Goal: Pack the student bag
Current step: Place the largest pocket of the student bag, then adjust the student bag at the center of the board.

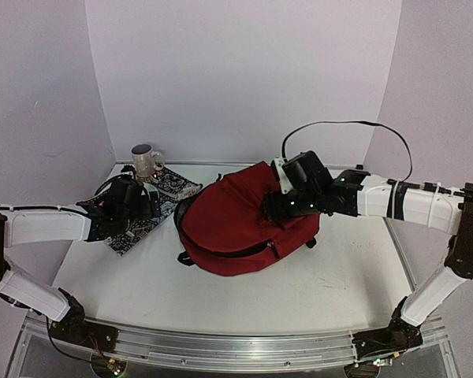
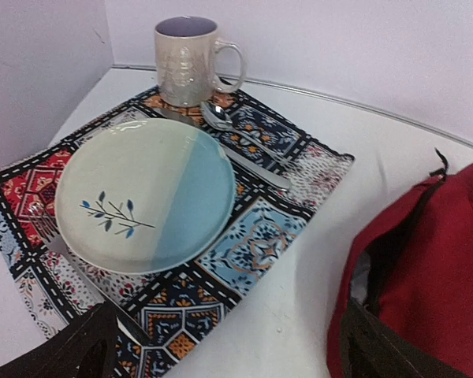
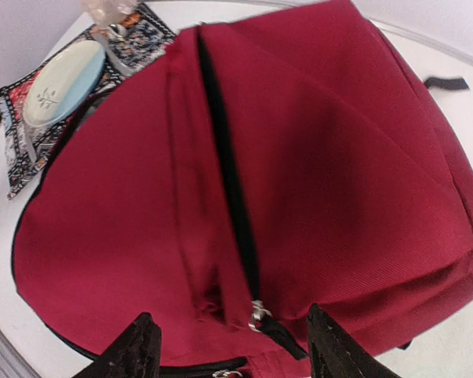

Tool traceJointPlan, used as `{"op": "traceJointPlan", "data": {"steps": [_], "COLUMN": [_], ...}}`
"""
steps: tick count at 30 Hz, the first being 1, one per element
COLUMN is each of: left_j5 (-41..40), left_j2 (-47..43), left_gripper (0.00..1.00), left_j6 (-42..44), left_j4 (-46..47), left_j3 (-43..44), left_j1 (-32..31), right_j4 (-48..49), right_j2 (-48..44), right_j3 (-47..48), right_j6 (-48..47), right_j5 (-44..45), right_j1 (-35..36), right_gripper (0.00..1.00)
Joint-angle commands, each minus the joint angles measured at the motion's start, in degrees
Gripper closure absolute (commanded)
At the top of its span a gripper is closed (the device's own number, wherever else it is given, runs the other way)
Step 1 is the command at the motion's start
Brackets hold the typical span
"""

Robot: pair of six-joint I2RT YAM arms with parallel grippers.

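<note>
Bag (image 1: 236, 224) lies flat in the middle of the table (image 1: 323, 287). From my top view its long axis runs roughly left to right, the right end a little farther back. Its mouth faces left, toward the placemat (image 2: 260, 236). Only my left wrist camera shows that edge gaping, something pale inside behind the black zip. That same camera gives me the plate (image 2: 142, 197), spoon (image 2: 244, 146) and mug (image 2: 185, 63) on the placemat; from above, the left arm hides part of the plate. Left gripper (image 2: 225, 335) hovers over the placemat's near corner, fingers spread wide, nothing between them. Right gripper (image 3: 229, 315) hangs over the bag's right part, fingers parted either side of a zip pull (image 3: 257, 313), not touching it. The top view cannot show me that.
</note>
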Motion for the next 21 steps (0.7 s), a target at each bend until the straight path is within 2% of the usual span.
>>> {"op": "traceJointPlan", "data": {"steps": [1, 8, 14, 21], "left_j5": [6.03, 7.39, 6.57, 6.37], "left_j2": [-2.59, -3.67, -4.43, 1.27], "left_gripper": [0.02, 0.06, 0.08, 0.09], "left_j6": [-2.22, -4.32, 0.02, 5.3], "left_j4": [-5.1, -9.61, -11.99, -12.32], "left_j3": [3.89, 5.73, 9.18, 15.83], "left_j1": [-5.68, -13.73, -20.4, -28.78], "right_j4": [-1.18, 2.59, 10.63, 19.69], "right_j2": [-3.44, -5.9, -6.35, -4.8], "right_j3": [-4.4, -12.06, -18.68, -21.96], "right_j6": [8.7, 14.95, 20.44, 24.76], "right_j5": [-0.04, -3.14, -5.55, -8.8], "right_j1": [-2.46, -6.23, -7.76, -8.19], "right_gripper": [0.3, 0.24, 0.17, 0.13]}}
